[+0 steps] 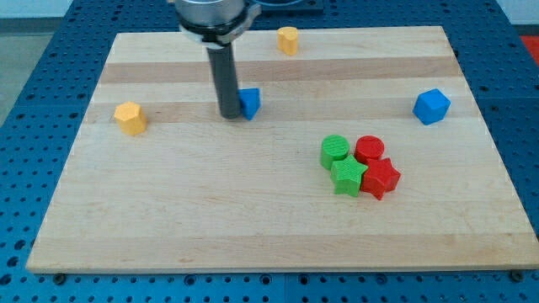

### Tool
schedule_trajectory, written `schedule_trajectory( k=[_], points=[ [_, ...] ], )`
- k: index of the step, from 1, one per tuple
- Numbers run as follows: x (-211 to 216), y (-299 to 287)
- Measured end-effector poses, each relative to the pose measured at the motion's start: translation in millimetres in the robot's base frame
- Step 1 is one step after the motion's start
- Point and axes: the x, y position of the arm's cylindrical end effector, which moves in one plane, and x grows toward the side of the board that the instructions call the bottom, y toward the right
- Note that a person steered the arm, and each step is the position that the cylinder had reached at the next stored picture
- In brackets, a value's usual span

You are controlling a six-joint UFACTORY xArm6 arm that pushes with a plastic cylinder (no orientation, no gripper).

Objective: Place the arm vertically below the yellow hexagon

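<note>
Wooden board (253, 219): my tip (230, 114) touches blue block (250, 102); no claw visible.

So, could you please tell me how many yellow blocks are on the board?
2: one yellow block at the view's top edge, another yellow block at the left. My tip touches neither.

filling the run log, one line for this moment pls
my tip: touching left of small blue block | yellow hexagon: left side, left of tip | not below it

Bright even light – soft shadows, sharp focus, no glare.
</note>
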Motion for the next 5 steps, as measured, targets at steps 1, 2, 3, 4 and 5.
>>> schedule_trajectory(
  k=[1,2,3,4,5],
  points=[
    [4,13],
    [31,-18],
    [51,-70],
    [75,-126],
    [70,-179]
  ],
)
